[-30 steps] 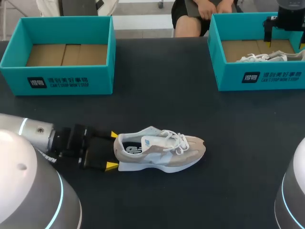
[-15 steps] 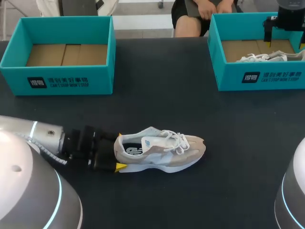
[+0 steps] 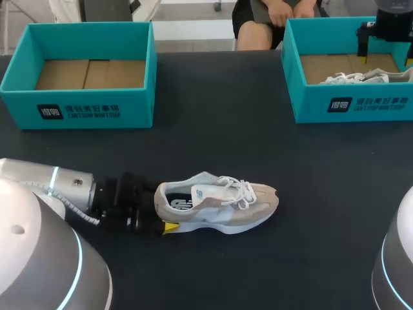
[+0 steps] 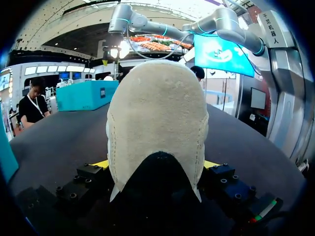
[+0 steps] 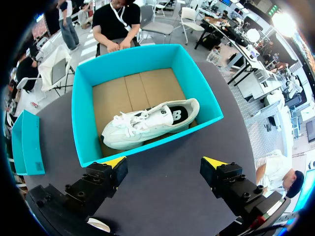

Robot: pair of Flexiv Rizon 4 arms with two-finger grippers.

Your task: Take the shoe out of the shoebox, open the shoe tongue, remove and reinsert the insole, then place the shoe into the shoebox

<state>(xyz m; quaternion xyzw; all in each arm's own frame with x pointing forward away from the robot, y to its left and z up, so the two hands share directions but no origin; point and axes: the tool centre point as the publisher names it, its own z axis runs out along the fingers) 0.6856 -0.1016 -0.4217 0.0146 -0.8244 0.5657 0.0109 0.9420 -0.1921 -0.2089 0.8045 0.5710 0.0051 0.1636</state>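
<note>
A beige and white shoe [image 3: 219,203] lies on its sole in the middle of the dark table, toe to the right. My left gripper [image 3: 161,208] stands open at its heel, one finger on each side. In the left wrist view the suede heel [image 4: 156,123] fills the space between the yellow fingertips [image 4: 101,163] of that gripper [image 4: 156,164]. My right gripper [image 5: 163,162] hangs open and empty above the near wall of the right shoebox [image 5: 147,147], which holds a second, white shoe [image 5: 147,123]. In the head view, my right arm [image 3: 392,19] is over that box [image 3: 348,106].
An open teal shoebox [image 3: 84,106] with a bare cardboard floor stands at the back left. The second shoe [image 3: 355,77] shows in the back right box. Dark tabletop [image 3: 219,135] stretches between the boxes and the middle shoe.
My left gripper has slid to the right along the table until its open fingers straddle the shoe's heel. The shoe and the right arm have stayed put.
</note>
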